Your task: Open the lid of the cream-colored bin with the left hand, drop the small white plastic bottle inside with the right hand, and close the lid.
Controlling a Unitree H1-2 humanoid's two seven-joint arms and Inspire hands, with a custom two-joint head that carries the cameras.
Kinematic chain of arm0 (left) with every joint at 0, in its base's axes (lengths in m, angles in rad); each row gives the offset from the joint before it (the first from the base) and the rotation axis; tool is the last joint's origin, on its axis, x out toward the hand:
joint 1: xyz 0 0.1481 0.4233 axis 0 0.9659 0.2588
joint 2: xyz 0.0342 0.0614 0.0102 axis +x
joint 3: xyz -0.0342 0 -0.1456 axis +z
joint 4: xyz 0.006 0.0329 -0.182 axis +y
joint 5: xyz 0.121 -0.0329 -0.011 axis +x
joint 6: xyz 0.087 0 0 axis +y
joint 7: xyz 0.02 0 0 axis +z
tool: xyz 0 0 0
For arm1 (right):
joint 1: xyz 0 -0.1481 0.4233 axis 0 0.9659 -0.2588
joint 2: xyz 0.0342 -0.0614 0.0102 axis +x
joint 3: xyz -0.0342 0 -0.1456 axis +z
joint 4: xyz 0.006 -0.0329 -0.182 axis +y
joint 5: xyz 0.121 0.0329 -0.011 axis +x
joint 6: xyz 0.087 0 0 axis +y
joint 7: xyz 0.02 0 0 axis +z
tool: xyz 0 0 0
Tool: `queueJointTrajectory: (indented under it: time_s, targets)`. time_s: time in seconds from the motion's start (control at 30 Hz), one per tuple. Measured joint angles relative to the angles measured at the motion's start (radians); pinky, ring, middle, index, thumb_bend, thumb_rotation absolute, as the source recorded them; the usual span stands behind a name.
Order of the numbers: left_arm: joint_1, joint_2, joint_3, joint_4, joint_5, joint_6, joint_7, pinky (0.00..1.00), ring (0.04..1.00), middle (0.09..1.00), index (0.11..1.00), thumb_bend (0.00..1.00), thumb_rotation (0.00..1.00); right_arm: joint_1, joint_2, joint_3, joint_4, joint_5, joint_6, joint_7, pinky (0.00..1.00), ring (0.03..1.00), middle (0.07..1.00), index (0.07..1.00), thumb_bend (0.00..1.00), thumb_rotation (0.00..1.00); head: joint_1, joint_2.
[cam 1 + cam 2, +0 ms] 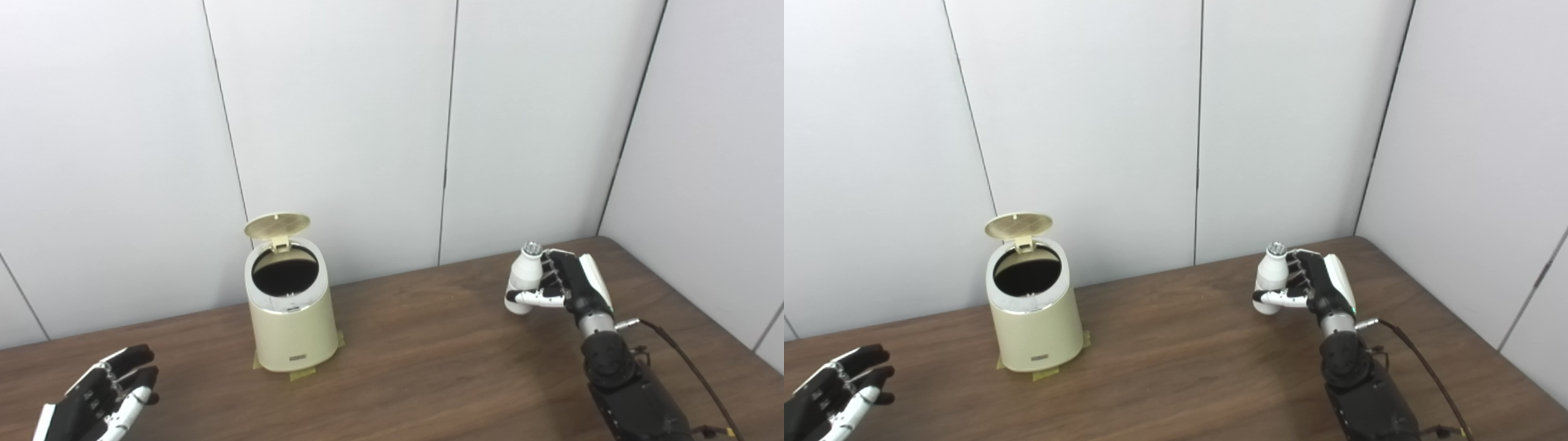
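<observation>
Dark wood-grain table (429, 367), running to white wall panels at back and right. Directly on it: cream-colored bin (293, 327) at left of centre, lid (277, 225) upright, yellowish tape tabs (302, 373) under its base.

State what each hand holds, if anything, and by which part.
The right hand grips the bottle around its body, upright, cap free. The left hand holds nothing.

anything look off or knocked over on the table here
Nothing stands out. The cream-colored cylindrical bin stands upright with its round lid flipped open, yellowish tape showing at its base. The small white plastic bottle is upright in the right hand; the left hand is open. No spills.
</observation>
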Motion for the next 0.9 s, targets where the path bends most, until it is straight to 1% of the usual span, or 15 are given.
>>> queueJointTrajectory:
  time_s: [0.1,0.13,0.23,0.37,0.47,0.57,0.63,0.67,0.7,0.8,0.87,0.9]
  targets:
    - [0.000,0.000,0.000,0.003,-0.003,-0.004,-0.003,0.56,0.731,0.761,0.739,0.45,0.17,0.028,0.015,0.009,-0.134,-0.008,0.025,0.004,0.36,0.387,0.492,0.542,0.51,0.00,0.015,-0.003]
    - [0.000,0.000,0.000,0.005,-0.005,-0.009,-0.004,0.56,0.727,0.759,0.739,0.45,0.15,0.031,0.023,0.016,-0.184,-0.013,0.049,0.013,0.36,0.389,0.490,0.541,0.51,0.00,0.015,-0.003]
    - [-0.001,-0.002,-0.003,0.019,-0.007,-0.024,-0.010,0.55,0.725,0.758,0.746,0.44,0.15,0.020,0.048,0.043,-0.327,-0.024,0.108,0.049,0.35,0.392,0.494,0.522,0.51,0.00,0.028,-0.008]
    - [-0.001,-0.004,-0.013,0.050,0.004,-0.052,-0.020,0.58,0.733,0.762,0.752,0.45,0.16,-0.041,0.057,0.099,-0.430,-0.054,0.196,0.124,0.34,0.391,0.496,0.519,0.51,0.00,0.066,-0.015]
    - [-0.001,-0.006,-0.019,0.053,0.024,-0.062,-0.018,0.58,0.725,0.761,0.750,0.48,0.20,-0.101,0.056,0.147,-0.489,-0.071,0.251,0.189,0.35,0.392,0.489,0.536,0.51,0.00,0.092,-0.021]
    - [-0.001,-0.010,-0.030,0.065,0.045,-0.063,-0.015,0.57,0.715,0.761,0.748,0.50,0.23,-0.162,0.056,0.192,-0.506,-0.097,0.278,0.249,0.33,0.387,0.484,0.539,0.51,0.00,0.113,-0.025]
    - [0.000,-0.016,-0.035,0.067,0.056,-0.063,-0.012,0.56,0.708,0.757,0.744,0.51,0.23,-0.192,0.056,0.206,-0.501,-0.102,0.278,0.270,0.31,0.379,0.490,0.542,0.51,0.00,0.133,-0.026]
    - [0.001,-0.016,-0.037,0.070,0.065,-0.064,-0.009,0.55,0.704,0.755,0.740,0.53,0.23,-0.210,0.056,0.216,-0.489,-0.102,0.276,0.284,0.30,0.377,0.494,0.541,0.51,0.00,0.168,-0.029]
    - [0.001,-0.016,-0.040,0.074,0.070,-0.065,-0.006,0.55,0.703,0.754,0.738,0.53,0.23,-0.222,0.056,0.225,-0.475,-0.102,0.275,0.297,0.30,0.376,0.496,0.541,0.51,0.00,0.182,-0.031]
    - [0.001,-0.025,-0.049,0.078,0.088,-0.066,0.008,0.57,0.716,0.758,0.733,0.56,0.24,-0.244,0.056,0.240,-0.447,-0.102,0.275,0.328,0.31,0.385,0.500,0.533,0.51,0.00,0.213,-0.032]
    - [0.001,-0.037,-0.055,0.078,0.102,-0.066,0.016,0.58,0.714,0.754,0.729,0.59,0.26,-0.250,0.057,0.248,-0.439,-0.103,0.275,0.339,0.32,0.388,0.499,0.533,0.51,0.00,0.245,-0.035]
    - [0.001,-0.043,-0.059,0.079,0.106,-0.066,0.019,0.58,0.714,0.752,0.727,0.61,0.27,-0.253,0.059,0.251,-0.436,-0.105,0.277,0.341,0.32,0.390,0.500,0.531,0.51,0.00,0.245,-0.035]
